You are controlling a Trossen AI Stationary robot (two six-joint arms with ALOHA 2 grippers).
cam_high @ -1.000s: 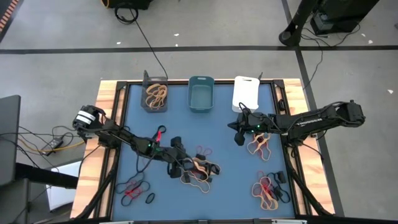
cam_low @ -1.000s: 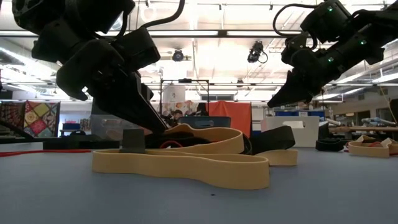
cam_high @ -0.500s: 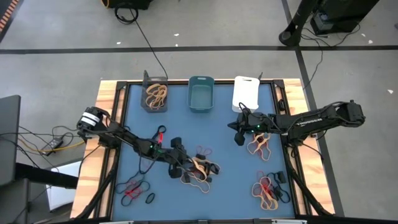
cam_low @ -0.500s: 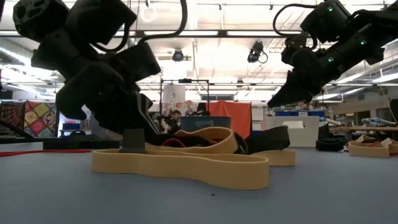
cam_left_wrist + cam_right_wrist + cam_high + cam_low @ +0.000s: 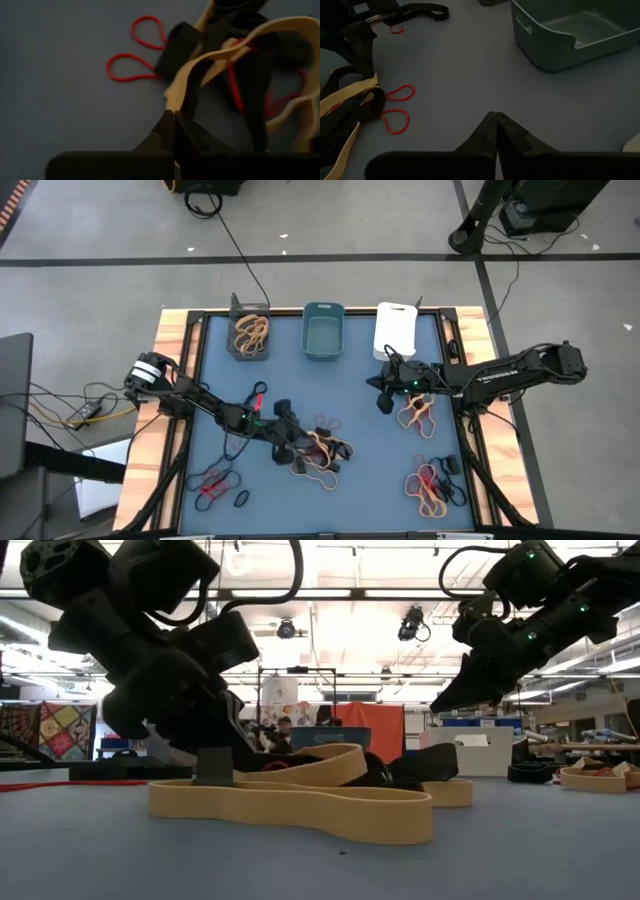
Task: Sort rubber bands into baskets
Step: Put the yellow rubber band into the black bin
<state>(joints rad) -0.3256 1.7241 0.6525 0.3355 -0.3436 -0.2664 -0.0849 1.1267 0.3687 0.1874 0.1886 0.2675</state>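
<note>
Reaching Low Into the Middle Heap of Bands

Stretching in from the surface's left edge, the left arm lies low and nearly flat across the blue surface (image 5: 360,410), its left hand (image 5: 288,442) down at the near-left edge of the central pile of tan, black and red rubber bands (image 5: 322,452). Its fingers are clenched together; the wrist view shows the tips meeting right at a wide tan rubber band (image 5: 220,60) lying over black and red ones, but whether that band is pinched between them cannot be told.

The right arm comes in from the right side, elbow out past the surface's edge, with the right hand (image 5: 384,402) raised above the surface, tilted down, clenched and grasping nothing. A small clump of tan and red bands (image 5: 416,416) lies just beside it.

Beyond both hands, along the far edge, stand the dark grey plastic basket (image 5: 232,330) holding tan bands, the teal-blue plastic basket (image 5: 323,312) and the white plastic basket (image 5: 395,330).

No readable writing shows on anything.
</note>
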